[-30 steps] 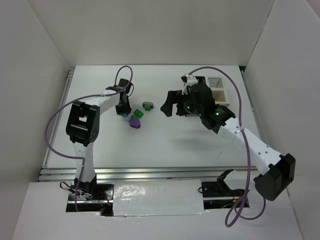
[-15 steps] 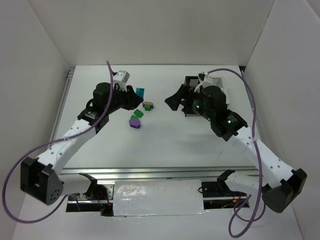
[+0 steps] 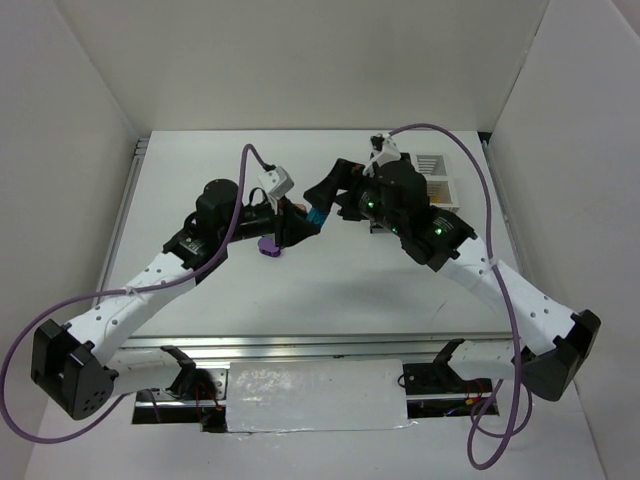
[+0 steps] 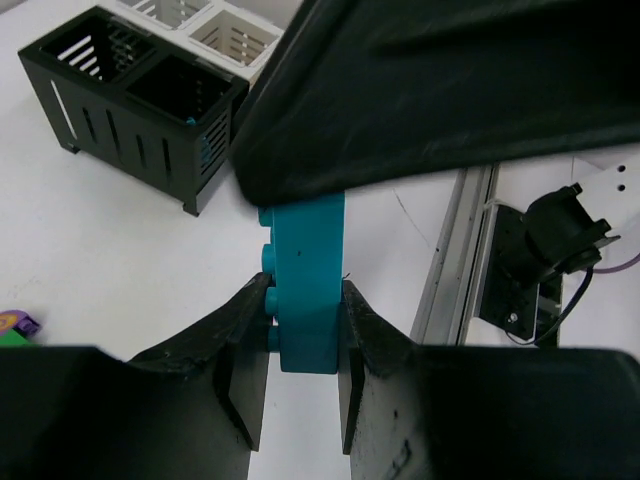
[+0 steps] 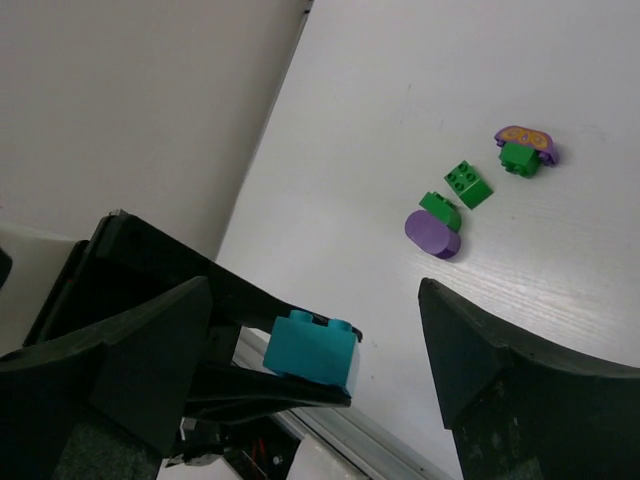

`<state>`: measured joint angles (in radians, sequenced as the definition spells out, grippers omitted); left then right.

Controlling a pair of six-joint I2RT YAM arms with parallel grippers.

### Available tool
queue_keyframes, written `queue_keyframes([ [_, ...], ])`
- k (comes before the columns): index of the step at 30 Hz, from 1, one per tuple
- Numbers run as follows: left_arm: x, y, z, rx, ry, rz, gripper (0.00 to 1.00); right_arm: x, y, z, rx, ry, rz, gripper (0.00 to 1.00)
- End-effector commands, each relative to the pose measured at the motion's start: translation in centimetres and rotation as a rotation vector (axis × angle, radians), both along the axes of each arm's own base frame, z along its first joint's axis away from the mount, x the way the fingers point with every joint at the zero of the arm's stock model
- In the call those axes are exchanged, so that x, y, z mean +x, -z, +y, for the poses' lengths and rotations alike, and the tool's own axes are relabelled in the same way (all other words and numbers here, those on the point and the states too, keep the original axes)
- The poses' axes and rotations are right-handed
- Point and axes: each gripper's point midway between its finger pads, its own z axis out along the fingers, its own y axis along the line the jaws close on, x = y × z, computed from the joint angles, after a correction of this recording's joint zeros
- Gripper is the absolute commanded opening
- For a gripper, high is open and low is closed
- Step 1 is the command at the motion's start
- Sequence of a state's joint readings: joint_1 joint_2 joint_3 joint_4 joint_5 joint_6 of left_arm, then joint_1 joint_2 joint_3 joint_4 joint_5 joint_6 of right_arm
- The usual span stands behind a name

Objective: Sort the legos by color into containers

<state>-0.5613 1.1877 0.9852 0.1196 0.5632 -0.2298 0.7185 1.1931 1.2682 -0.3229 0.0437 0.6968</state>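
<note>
My left gripper [image 4: 303,292] is shut on a teal lego [image 4: 305,290], which it holds up above the table at mid-scene [image 3: 317,218]. My right gripper [image 5: 315,372] is open, and its two wide fingers [image 5: 130,350] stand on either side of that teal lego [image 5: 312,348] without touching it. On the table below lie a green lego [image 5: 467,183], a purple and green piece [image 5: 437,228] and a purple-orange piece on green [image 5: 525,148]. The containers show as black bins [image 4: 130,100] and white bins [image 4: 215,25]; the top view shows the white bins [image 3: 437,180] and part of the black bins behind the right arm.
A metal rail [image 4: 455,250] runs along the table's edge, with a black bracket and cable [image 4: 545,250] beyond it. White walls enclose the table on three sides. A purple lego [image 3: 268,246] peeks out under the left arm.
The left arm swung right and lifted the teal lego toward the middle. The right gripper came left to meet it, and its fingers now flank the brick.
</note>
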Motion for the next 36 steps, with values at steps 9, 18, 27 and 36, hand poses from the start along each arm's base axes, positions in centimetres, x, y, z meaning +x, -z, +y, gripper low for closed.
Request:
queue_keyframes([
  [9,0.5,-3.2,-0.1,0.003,-0.029,-0.125,0.0,-1.1,0.3,2.6,-0.053,-0.037,-0.017,0.55],
  [18,1.5,-3.9,0.6,-0.01,-0.12,-0.101,0.6,-0.9,1.9,3.7,-0.096,-0.071,-0.011,0.0],
  [27,4.8,-4.6,7.3,0.013,-0.633,0.121,1.0,8.6,1.8,-6.5,-0.205,0.293,-0.156,0.0],
  [36,1.4,-4.5,14.0,0.105,-0.885,0.241,0.99,16.0,6.4,-18.6,-0.61,0.764,-0.173,0.0],
])
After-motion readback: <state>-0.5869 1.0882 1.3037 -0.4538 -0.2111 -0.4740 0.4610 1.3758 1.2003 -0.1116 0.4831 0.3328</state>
